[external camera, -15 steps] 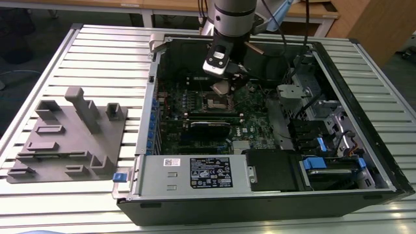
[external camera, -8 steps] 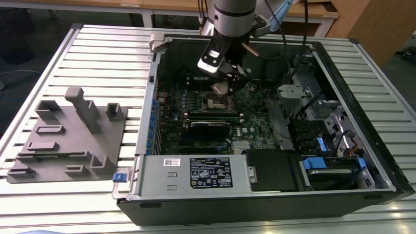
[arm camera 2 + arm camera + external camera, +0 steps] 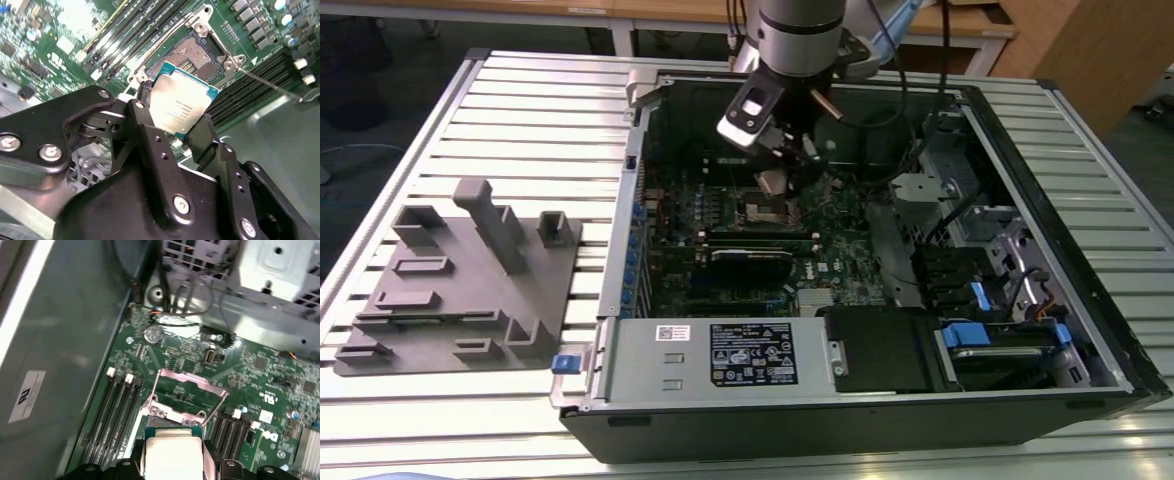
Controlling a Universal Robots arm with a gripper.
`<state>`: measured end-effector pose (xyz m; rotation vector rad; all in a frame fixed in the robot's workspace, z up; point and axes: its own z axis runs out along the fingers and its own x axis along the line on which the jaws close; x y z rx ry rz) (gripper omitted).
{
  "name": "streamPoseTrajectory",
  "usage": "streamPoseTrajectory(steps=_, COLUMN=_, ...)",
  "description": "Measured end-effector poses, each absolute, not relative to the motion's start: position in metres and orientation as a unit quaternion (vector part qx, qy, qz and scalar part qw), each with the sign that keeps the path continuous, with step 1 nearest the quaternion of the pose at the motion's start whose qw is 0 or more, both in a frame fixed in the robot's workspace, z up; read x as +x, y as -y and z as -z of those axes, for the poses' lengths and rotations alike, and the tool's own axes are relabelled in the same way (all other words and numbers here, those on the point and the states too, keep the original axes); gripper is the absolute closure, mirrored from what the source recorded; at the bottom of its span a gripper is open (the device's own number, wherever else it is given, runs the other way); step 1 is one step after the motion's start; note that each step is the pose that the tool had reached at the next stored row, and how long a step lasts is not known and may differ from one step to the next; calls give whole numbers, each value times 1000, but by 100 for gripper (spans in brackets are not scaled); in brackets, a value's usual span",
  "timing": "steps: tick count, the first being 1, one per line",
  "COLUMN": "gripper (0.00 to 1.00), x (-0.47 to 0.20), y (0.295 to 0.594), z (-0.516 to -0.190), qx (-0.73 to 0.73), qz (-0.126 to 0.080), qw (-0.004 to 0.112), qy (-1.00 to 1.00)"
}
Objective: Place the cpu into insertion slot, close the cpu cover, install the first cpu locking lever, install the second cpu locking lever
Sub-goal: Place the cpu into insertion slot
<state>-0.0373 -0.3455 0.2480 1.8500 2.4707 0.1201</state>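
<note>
Holding the cpu (image 3: 182,105) by two opposite edges, the gripper (image 3: 175,116) has its two fingers closed just to the width of the chip and grips nothing else. The chip hangs in the air with its silver top facing the second wrist view's camera, close above the insertion slot (image 3: 197,52) but apart from it. In the exterior view the insertion slot lies at about six o'clock from the gripper, directly under it, inside the open computer case (image 3: 1107,300). The chip is nearly square, so there is little long axis to speak of. In the first wrist view its front edge seems to run somewhat askew to the frame of the socket, which suggests that a turn remains as well as a descent. The cpu cover (image 3: 195,381) stands swung up on the far side of the socket, so the way down looks free. Counted, there is one arm, one cpu, one insertion slot and one cpu cover. There are two thin levers, one locking lever (image 3: 270,85) and the other locking lever (image 3: 160,42), and both appear released. Two banks of memory slots lie on the green motherboard (image 3: 260,365), one on each side of the socket.
</note>
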Motion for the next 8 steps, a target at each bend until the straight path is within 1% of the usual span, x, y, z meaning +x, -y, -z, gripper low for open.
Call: streamPoseTrajectory(steps=8, gripper=46, x=-37, y=345, z=-247, qx=655, qz=-37, qw=29, qy=-754)
